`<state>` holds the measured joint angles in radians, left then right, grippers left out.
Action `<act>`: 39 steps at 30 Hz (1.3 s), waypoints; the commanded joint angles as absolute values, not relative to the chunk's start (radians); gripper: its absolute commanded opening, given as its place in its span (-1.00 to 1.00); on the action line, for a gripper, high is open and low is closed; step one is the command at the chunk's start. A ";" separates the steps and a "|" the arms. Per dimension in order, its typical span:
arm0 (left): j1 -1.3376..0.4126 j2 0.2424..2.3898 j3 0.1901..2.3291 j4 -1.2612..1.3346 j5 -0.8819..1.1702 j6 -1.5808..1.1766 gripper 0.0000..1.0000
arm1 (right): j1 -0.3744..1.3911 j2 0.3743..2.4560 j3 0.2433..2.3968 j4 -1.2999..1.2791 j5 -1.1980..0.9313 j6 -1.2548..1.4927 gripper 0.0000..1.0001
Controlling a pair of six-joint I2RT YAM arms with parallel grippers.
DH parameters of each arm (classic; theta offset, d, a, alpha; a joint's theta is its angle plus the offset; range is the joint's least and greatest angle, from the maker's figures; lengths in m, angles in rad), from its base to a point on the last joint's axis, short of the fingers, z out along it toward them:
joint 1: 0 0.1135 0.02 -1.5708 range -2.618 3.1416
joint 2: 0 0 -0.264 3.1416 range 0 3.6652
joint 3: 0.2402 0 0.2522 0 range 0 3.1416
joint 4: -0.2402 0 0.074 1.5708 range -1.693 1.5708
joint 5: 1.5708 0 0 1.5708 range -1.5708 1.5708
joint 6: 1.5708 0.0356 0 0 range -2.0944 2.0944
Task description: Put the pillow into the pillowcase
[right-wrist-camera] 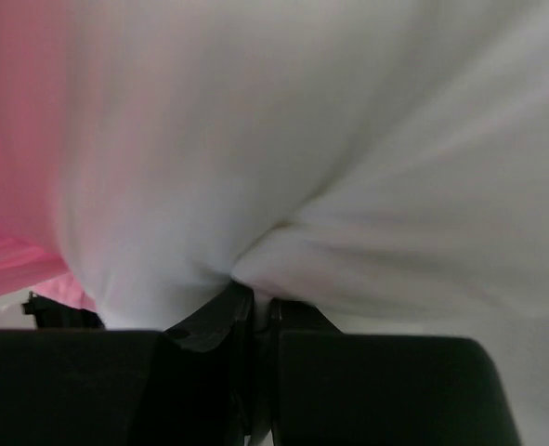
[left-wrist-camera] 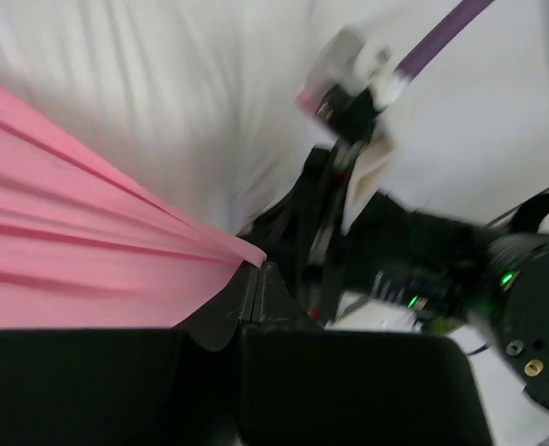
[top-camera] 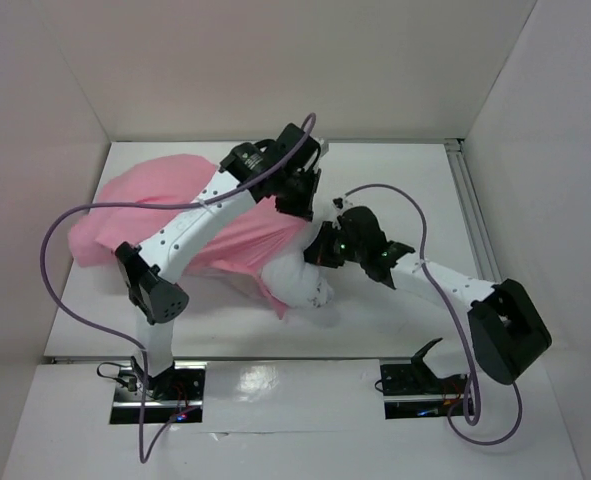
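Our left gripper (left-wrist-camera: 253, 276) pinches the matte pink cloth pillowcase (top-camera: 155, 180) lying toward the far-left corner; our right gripper (right-wrist-camera: 253, 297) pinches the soft white stuffed pillow (top-camera: 297, 282).

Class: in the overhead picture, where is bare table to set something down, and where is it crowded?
Bare: the table far right, between right arm and rail; the near strip before the pillow. Crowded: centre and left, with pillowcase and left arm.

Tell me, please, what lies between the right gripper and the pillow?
Nothing: the right wrist view shows the right gripper pinching a fold of the pillow directly; the pillowcase sits off to the left.
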<state>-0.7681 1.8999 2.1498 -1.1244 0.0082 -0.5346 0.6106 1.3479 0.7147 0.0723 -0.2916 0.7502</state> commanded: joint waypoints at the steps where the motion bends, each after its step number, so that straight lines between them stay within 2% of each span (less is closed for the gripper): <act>1: -0.784 1.917 2.461 -0.790 0.222 -0.604 -1.00 | 0.605 1.278 1.014 0.074 -0.380 0.686 -1.00; 3: -0.759 1.951 2.587 -0.790 0.279 -0.604 -1.00 | 0.575 1.249 1.136 0.035 -0.391 0.676 -1.00; 5: -0.730 1.935 2.588 -0.732 0.311 -0.627 -1.00 | 0.566 1.188 1.178 0.026 -0.379 0.667 -1.00; 9: -0.710 1.858 2.481 -0.673 0.345 -0.640 -1.00 | 0.612 1.096 1.093 0.040 -0.338 0.693 -1.00; 12: -0.710 1.789 2.295 -0.673 0.333 -0.640 -1.00 | 0.667 1.066 0.873 0.098 -0.310 0.755 -1.00; 13: -0.710 1.767 2.158 -0.673 0.295 -0.640 -1.00 | 0.678 1.066 0.767 0.112 -0.310 0.771 -1.00; 17: -0.719 1.658 1.849 -0.684 0.193 -0.669 -1.00 | 0.719 1.023 0.626 0.094 -0.268 0.807 -1.00; 19: -0.719 1.602 1.787 -0.731 0.158 -0.669 -0.77 | 0.719 0.985 0.641 0.001 -0.246 0.795 -1.00; 20: -0.719 1.582 1.787 -0.745 0.120 -0.660 -0.53 | 0.729 0.973 0.679 -0.038 -0.235 0.778 -1.00; 21: -0.729 1.562 1.787 -0.761 0.100 -0.643 -0.23 | 0.729 0.962 0.707 -0.081 -0.223 0.735 -0.90; 22: -0.729 1.543 1.787 -0.779 0.075 -0.643 0.31 | 0.729 0.962 0.738 -0.172 -0.212 0.710 -0.72; 23: -0.729 1.502 1.787 -0.816 0.020 -0.643 0.46 | 0.738 0.962 0.800 -0.213 -0.203 0.666 -0.45; 24: -0.729 1.481 1.772 -0.833 -0.010 -0.643 0.57 | 0.738 0.962 0.830 -0.251 -0.202 0.648 0.17; 25: -0.729 1.427 1.735 -0.857 -0.079 -0.643 0.65 | 0.738 0.962 0.857 -0.314 -0.202 0.634 0.43; 26: -0.729 1.399 1.709 -0.868 -0.116 -0.643 0.65 | 0.738 0.962 0.908 -0.345 -0.202 0.623 0.59; 28: -0.710 1.335 1.634 -0.877 -0.199 -0.699 0.41 | 0.748 0.962 0.957 -0.405 -0.189 0.603 0.77; 29: -0.694 1.300 1.532 -0.877 -0.295 -0.727 0.15 | 0.749 0.962 1.003 -0.460 -0.189 0.594 0.81; 30: -0.655 1.228 1.475 -0.877 -0.320 -0.776 0.06 | 0.759 0.971 1.024 -0.489 -0.178 0.578 0.83; 32: -0.599 1.165 1.308 -0.845 -0.333 -0.795 0.04 | 0.773 0.995 1.072 -0.578 -0.154 0.558 0.83; 33: -0.565 1.137 1.251 -0.816 -0.316 -0.808 0.10 | 0.788 1.005 1.121 -0.604 -0.153 0.539 0.87; 34: -0.498 1.093 1.192 -0.734 -0.292 -0.808 0.36 | 0.799 1.031 1.149 -0.629 -0.153 0.529 0.87; 36: -0.431 1.078 1.032 -0.622 -0.150 -0.782 0.55 | 0.825 1.060 1.231 -0.689 -0.117 0.509 0.89; 37: -0.384 1.078 0.987 -0.576 -0.112 -0.782 0.72 | 0.859 1.095 1.258 -0.705 -0.089 0.499 0.89; 39: -0.341 1.115 0.869 -0.421 -0.017 -0.782 0.78 | 0.893 1.147 1.308 -0.768 0.058 0.499 0.89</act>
